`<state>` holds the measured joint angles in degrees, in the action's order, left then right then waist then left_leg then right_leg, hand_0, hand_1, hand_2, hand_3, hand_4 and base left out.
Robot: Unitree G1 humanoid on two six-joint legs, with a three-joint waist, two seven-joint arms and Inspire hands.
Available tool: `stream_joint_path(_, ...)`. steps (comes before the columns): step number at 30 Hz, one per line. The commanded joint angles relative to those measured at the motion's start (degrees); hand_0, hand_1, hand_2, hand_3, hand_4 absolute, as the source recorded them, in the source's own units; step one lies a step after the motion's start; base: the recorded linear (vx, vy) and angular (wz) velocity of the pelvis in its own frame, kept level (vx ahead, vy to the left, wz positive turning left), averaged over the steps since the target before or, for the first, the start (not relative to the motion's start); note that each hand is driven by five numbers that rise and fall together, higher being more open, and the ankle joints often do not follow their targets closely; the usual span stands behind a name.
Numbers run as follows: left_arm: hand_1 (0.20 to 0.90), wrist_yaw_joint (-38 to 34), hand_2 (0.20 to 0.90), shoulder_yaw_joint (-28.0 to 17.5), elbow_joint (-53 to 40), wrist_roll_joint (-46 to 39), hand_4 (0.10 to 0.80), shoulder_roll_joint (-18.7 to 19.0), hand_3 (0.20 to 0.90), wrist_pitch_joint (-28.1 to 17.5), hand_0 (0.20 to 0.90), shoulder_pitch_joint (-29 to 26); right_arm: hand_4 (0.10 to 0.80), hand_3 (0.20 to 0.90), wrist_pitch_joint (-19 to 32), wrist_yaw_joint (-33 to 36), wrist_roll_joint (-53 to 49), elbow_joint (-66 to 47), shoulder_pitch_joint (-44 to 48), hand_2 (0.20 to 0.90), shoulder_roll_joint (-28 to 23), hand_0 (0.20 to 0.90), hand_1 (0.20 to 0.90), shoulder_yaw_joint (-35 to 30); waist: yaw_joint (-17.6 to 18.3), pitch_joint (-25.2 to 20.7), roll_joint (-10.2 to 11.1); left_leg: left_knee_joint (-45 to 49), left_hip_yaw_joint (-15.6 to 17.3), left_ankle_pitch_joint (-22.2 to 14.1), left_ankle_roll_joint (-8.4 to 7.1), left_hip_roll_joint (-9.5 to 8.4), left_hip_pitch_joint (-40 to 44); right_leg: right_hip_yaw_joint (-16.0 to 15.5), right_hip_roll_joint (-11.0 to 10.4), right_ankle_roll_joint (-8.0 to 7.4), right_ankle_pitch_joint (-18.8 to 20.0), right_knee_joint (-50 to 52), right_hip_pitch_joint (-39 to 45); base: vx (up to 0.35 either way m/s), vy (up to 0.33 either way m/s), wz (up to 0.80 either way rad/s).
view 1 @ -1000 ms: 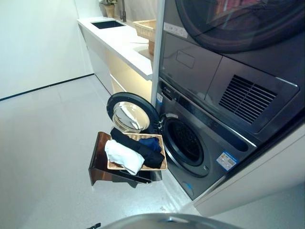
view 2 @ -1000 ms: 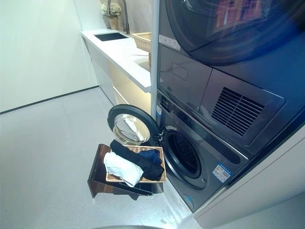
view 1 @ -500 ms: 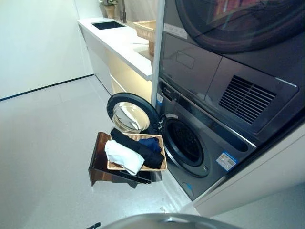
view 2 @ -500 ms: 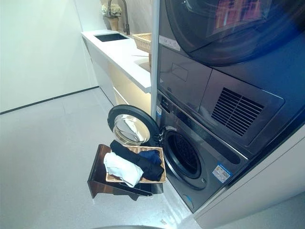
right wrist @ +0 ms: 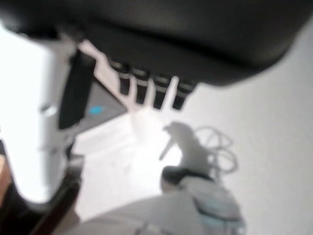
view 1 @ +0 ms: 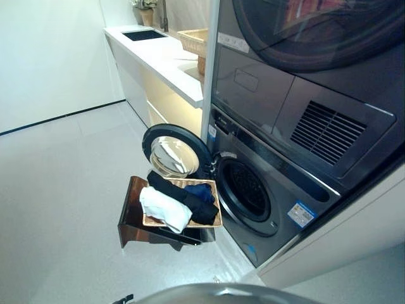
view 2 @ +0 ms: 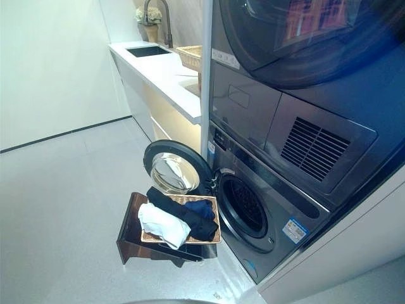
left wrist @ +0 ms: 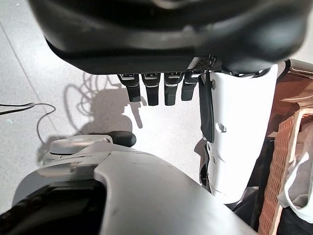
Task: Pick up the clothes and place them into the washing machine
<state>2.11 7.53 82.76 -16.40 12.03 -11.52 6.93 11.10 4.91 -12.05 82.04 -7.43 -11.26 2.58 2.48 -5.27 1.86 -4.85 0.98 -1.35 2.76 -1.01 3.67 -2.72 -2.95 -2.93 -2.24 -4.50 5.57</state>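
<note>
Left hand (left wrist: 161, 49) hangs over floor, fingers (left wrist: 152, 90) straight, holding nothing. Right hand (right wrist: 161, 44) same, fingers (right wrist: 159, 93) relaxed, empty. Frame centre: clothes (view 1: 174, 202) piled in wicker basket (view 1: 212, 223) on brown stand (view 1: 130, 218). Just behind, washing machine (view 1: 266, 202), door (view 1: 174, 152) swung open. Upper left: white worktop (view 1: 158, 54).

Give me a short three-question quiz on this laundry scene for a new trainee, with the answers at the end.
1. True or false: the round door of the dark grey front-loading washing machine is open.
2. Which garment lies nearest the camera in the woven wicker basket? A) white cloth B) red towel C) yellow sock
3. Fill in: the basket rests on a brown ____ stand.

Key: 1 true. 2 A, the white cloth. 3 plastic. Neither the left hand nor the right hand holds anything.
</note>
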Motion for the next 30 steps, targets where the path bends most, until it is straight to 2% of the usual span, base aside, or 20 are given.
stream_joint_path(1,0.900,-0.3,0.900,-1.4,2.2,0.6,0.800,-0.2,0.900,-1.7,0.900,-3.7,0.800,0.900,0.2,0.3,-2.4,2.8,2.6,0.900,-3.4,0.900,0.900,-2.4,-0.5,0.1,-0.9,-0.1,0.1,-4.1,-0.42,-2.72,1.1,-0.6,-1.8,-2.48,1.8,4.7,-4.3,0.012,0.097,0.00)
stream_joint_path(2,0.900,-0.3,0.900,-1.4,2.2,0.6,0.800,-0.2,0.900,-1.7,0.900,-3.7,0.800,0.900,0.2,0.3,-2.4,2.8,2.6,0.900,-3.4,0.900,0.900,-2.4,-0.6,0.2,-0.9,-0.1,0.1,-4.1,-0.42,-2.72,1.1,-0.6,-1.8,-2.48,1.8,4.7,-4.3,0.025,0.171,0.07)
stream_joint_path(6,0.900,0.0,0.900,-1.7,1.8,0.0,0.800,0.2,0.900,-1.9,0.900,-4.5,0.800,0.900,0.1,0.1,-2.3,3.0,2.3,0.900,-3.7,0.900,0.900,-2.9,-0.8,0.9,-0.5,2.9,-1.2,-5.7,1.11,-4.74,0.6,-1.4,-4.6,-2.98,1.7,10.7,-5.4,0.037,0.214,0.21)
stream_joint_path(7,0.900,0.0,0.900,-1.7,1.8,0.0,0.800,0.2,0.900,-1.9,0.900,-4.5,0.800,0.900,0.1,0.1,-2.3,3.0,2.3,0.900,-3.7,0.900,0.900,-2.9,-0.8,0.9,-0.5,3.0,-1.2,-5.7,1.12,-4.77,0.5,-1.4,-4.7,-2.99,1.7,10.8,-5.5,0.017,0.210,0.26)
stream_joint_path(8,0.900,0.1,0.900,-1.7,2.0,0.0,0.800,0.5,0.900,-1.9,0.900,-4.6,0.800,0.900,0.2,0.2,-2.7,2.8,2.4,0.900,-3.8,0.900,0.900,-3.3,-0.8,1.7,-0.5,4.7,-2.0,-6.4,1.70,-5.66,0.3,-1.4,-5.8,-2.47,3.0,15.3,-7.0,0.015,0.207,0.24)
stream_joint_path(10,0.900,0.2,0.900,-1.8,2.1,0.1,0.800,0.6,0.900,-1.9,0.900,-4.7,0.800,0.900,0.3,0.1,-2.8,2.7,2.5,0.900,-3.9,0.900,0.900,-3.4,-0.8,2.0,-0.6,5.4,-2.2,-6.7,2.00,-6.05,0.2,-1.5,-6.4,-2.02,3.5,17.9,-7.9,0.019,0.215,0.27)
stream_joint_path(11,0.900,0.4,0.900,-1.7,2.2,0.0,0.800,1.2,0.900,-1.8,0.900,-4.9,0.800,0.900,0.5,0.2,-3.2,2.4,2.8,0.900,-3.8,0.900,0.900,-3.2,-0.6,3.0,-0.7,6.4,-3.2,-6.9,2.59,-6.56,0.3,-1.4,-6.9,-0.50,3.9,24.0,-10.3,0.016,0.197,0.26)
stream_joint_path(13,0.900,0.5,0.900,-2.0,2.5,0.3,0.800,1.6,0.900,-1.7,0.900,-4.7,0.800,0.900,0.6,0.4,-3.4,2.4,2.9,0.900,-3.5,0.900,0.900,-3.3,-0.5,3.5,-1.2,6.5,-3.6,-7.0,2.77,-6.56,0.9,-1.2,-6.3,0.61,2.2,26.3,-11.9,0.034,0.188,0.15)
stream_joint_path(16,0.900,0.6,0.900,-2.9,2.5,0.5,0.800,2.1,0.900,-1.6,0.900,-4.2,0.800,0.900,0.8,0.3,-3.2,2.4,2.7,0.900,-3.1,0.900,0.900,-3.0,-0.6,3.6,-1.5,5.5,-3.8,-7.4,2.64,-6.35,2.3,-0.9,-4.1,0.73,0.8,22.1,-13.7,0.064,0.080,0.01)
stream_joint_path(22,0.900,0.2,0.900,-1.8,2.2,0.4,0.800,1.8,0.900,-2.0,0.900,-4.8,0.800,0.900,1.1,0.4,-4.0,2.0,2.6,0.900,-2.2,0.900,0.900,-3.2,1.1,4.9,-0.5,5.6,-4.9,-8.1,1.75,-6.81,4.2,3.2,0.0,-1.74,7.2,10.8,-18.1,0.080,0.005,0.22)
stream_joint_path(24,0.900,0.0,0.900,-1.3,2.0,0.0,0.800,1.7,0.900,-2.1,0.900,-4.8,0.800,0.900,0.9,0.4,-3.8,2.0,2.0,0.900,-2.0,0.900,0.900,-3.3,1.7,4.7,-0.1,5.5,-5.4,-8.5,1.43,-6.81,4.9,3.5,0.6,-2.01,8.1,9.3,-18.2,0.142,-0.030,0.28)
stream_joint_path(30,0.900,0.1,0.900,-1.3,1.6,-0.4,0.800,0.9,0.900,-2.0,0.900,-4.1,0.800,0.900,0.7,0.6,-2.6,2.0,1.1,0.900,-2.3,0.900,0.900,-3.5,1.5,3.6,0.6,5.0,-5.8,-9.2,0.59,-6.27,6.4,1.2,1.0,-1.95,9.4,7.1,-17.4,0.158,-0.076,0.10)
